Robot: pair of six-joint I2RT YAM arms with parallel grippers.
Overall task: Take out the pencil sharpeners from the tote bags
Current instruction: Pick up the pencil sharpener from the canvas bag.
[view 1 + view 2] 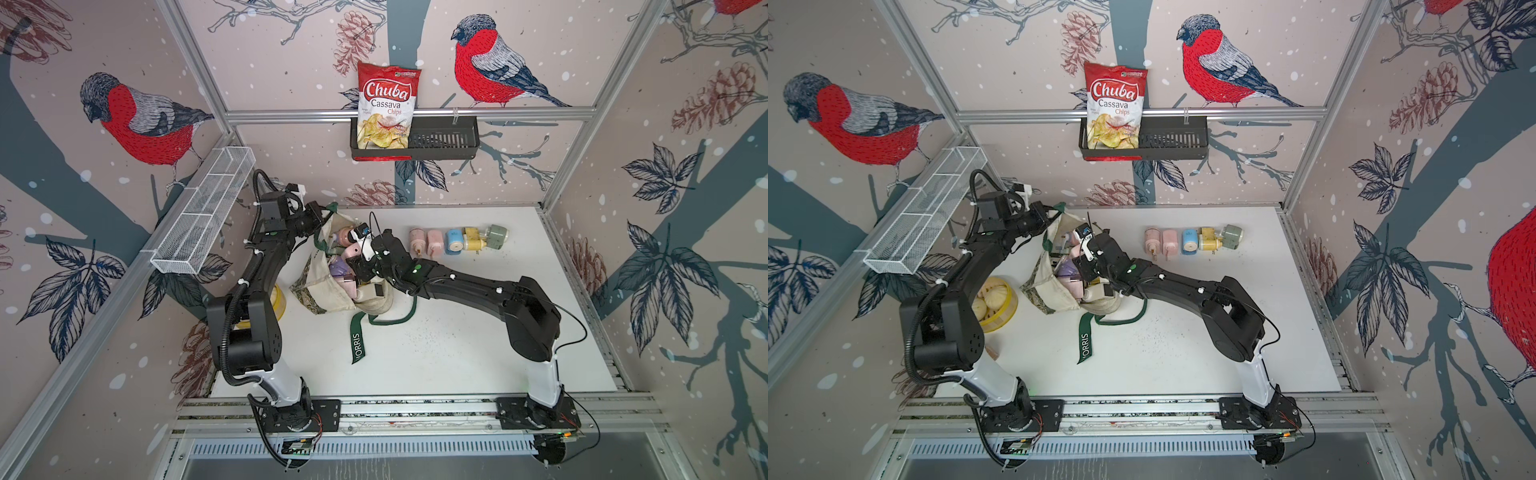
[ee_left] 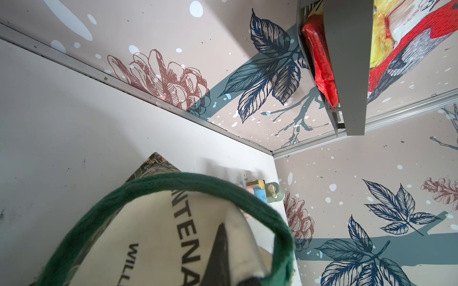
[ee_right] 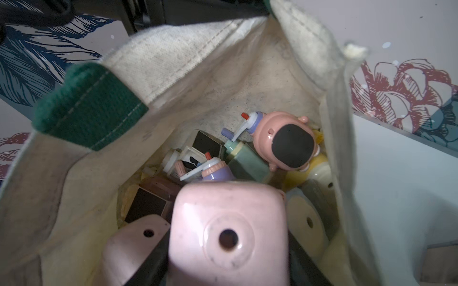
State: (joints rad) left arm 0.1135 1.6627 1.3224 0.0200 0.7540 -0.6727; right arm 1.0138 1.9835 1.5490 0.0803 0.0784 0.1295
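Pink sharpener [image 3: 228,235] fills the right wrist view, clamped between the jaws of the right gripper [image 3: 228,271] just inside the tote bag [image 1: 328,286], so it is not out yet. One tote bag slumps on the table [image 1: 436,353], its far rim pinched by the closed left gripper [image 1: 324,212]. Five sharpeners [image 1: 455,241] stand outside in a row: two pink, one blue, one yellow, one green. Inside, at least eight more show, heaped and overlapping, so I judge most of the job remains.
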